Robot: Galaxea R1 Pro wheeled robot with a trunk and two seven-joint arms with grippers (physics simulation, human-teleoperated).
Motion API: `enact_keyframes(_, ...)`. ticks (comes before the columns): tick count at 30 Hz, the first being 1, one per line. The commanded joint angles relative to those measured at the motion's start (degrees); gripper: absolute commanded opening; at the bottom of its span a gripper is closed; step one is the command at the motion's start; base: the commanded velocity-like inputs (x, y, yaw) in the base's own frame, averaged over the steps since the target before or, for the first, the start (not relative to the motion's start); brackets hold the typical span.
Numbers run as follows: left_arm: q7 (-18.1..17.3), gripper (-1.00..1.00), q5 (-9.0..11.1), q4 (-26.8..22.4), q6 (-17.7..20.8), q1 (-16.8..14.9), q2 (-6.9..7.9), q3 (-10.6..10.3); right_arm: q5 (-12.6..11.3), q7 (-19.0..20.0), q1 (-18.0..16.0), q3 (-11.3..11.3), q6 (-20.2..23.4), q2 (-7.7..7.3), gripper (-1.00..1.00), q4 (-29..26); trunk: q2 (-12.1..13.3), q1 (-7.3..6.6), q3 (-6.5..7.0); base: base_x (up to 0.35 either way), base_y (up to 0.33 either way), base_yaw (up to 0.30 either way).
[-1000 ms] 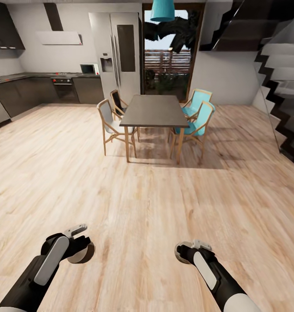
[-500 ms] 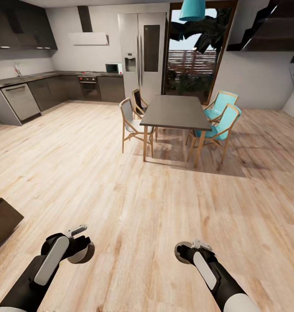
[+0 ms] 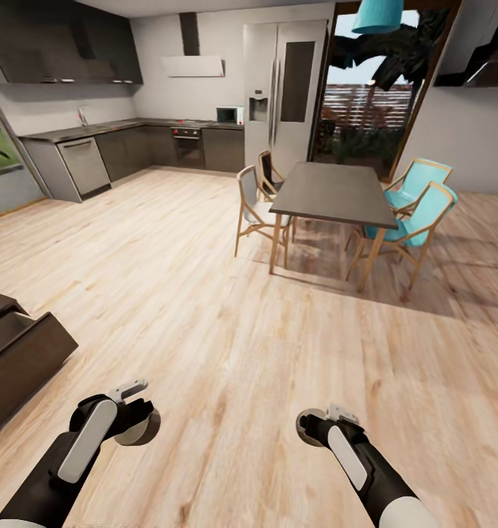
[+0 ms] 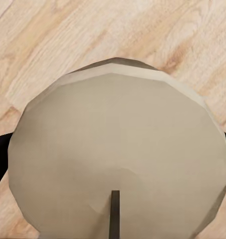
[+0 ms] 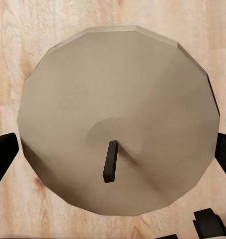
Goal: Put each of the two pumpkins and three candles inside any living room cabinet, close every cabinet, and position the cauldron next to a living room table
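cabinet [image 3: 17,359]: drawer pulled open, just left of your left claw [image 3: 135,411] | left claw holds a candle [image 4: 117,154] | right claw [image 3: 318,424] holds another candle [image 5: 117,119]

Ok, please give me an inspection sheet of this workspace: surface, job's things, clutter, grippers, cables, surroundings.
Surface: pale wood floor beneath both arms.
Job's things: dark-brown cabinet at the left edge, one drawer front standing out; two candles, one in each gripper; pumpkins, cauldron, coffee table: nothing seen.
Clutter: nothing seen.
Grippers: left gripper and right gripper hang low over the floor, each holding a beige candle.
Cables: nothing seen.
Surroundings: dark dining table with wooden chairs, two of them teal; grey kitchen units; fridge; glass door.
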Motion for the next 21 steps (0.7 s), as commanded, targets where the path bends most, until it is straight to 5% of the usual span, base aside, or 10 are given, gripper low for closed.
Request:
enact_keyframes(1,0.59,-1.0,0.5,-0.05,0.01,-0.06,0.05,-0.15,-0.59,-0.57,-0.02,0.19,0.1,-0.04,-1.0,-0.13,-0.04,0.0,-0.05,0.0,0.0,0.14)
enact_keyframes(21,0.5,-1.0,0.5,-0.03,0.1,-0.06,0.05,-0.15,-0.98,-0.55,-0.02,0.23,0.1,-0.21,-1.0,-0.13,-0.04,0.0,-0.05,0.281,0.0,0.009)
